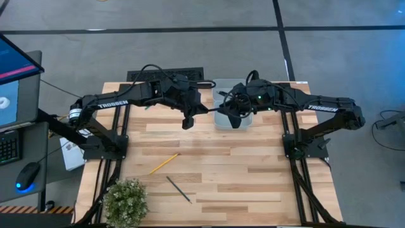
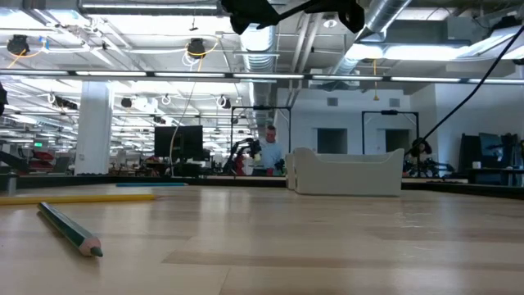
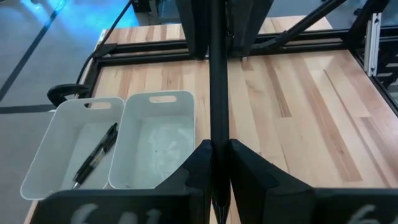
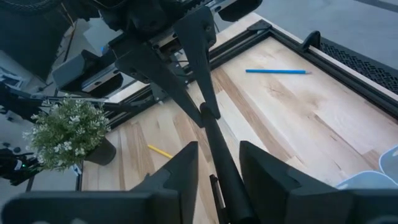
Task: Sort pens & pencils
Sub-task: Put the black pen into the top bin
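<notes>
High view: both arms meet above the table, over the bins. Left gripper is clamped on a pen; right gripper has fingers apart either side of it (gap visible). Another pen lies in one bin; yellow pencil and blue pencil are on the table.

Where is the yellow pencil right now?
In the high view the yellow pencil lies on the table's left half, just above the dark green pencil and up-right of the little plant.
</notes>
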Controlling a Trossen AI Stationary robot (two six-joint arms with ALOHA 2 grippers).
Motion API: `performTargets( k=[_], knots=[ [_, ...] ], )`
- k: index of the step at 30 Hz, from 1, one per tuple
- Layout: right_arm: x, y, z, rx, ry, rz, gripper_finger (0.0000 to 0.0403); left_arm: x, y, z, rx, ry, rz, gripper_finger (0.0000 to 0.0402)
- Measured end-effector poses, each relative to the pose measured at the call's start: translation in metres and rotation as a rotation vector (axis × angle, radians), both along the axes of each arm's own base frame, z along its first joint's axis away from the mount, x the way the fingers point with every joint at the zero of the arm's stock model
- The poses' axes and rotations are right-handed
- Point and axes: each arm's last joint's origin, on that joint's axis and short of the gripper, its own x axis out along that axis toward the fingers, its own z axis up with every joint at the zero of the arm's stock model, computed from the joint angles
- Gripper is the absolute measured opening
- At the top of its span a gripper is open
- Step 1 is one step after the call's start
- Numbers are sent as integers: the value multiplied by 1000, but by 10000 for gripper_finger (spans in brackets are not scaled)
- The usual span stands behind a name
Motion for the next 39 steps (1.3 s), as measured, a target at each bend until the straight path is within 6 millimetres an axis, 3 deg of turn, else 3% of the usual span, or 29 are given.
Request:
performTargets(
  k=[6,18,25,39],
  knots=[
    [0,0,0,0,0,0,110,0,1,0,20,3,13,32],
    [0,0,0,0,0,-1,101,0,1,0,50,2,25,32],
    [0,0,0,-9,1,3,60,0,1,0,61,4,24,32],
    [0,0,0,-7,1,4,60,0,2,0,86,5,16,39]
  ],
)
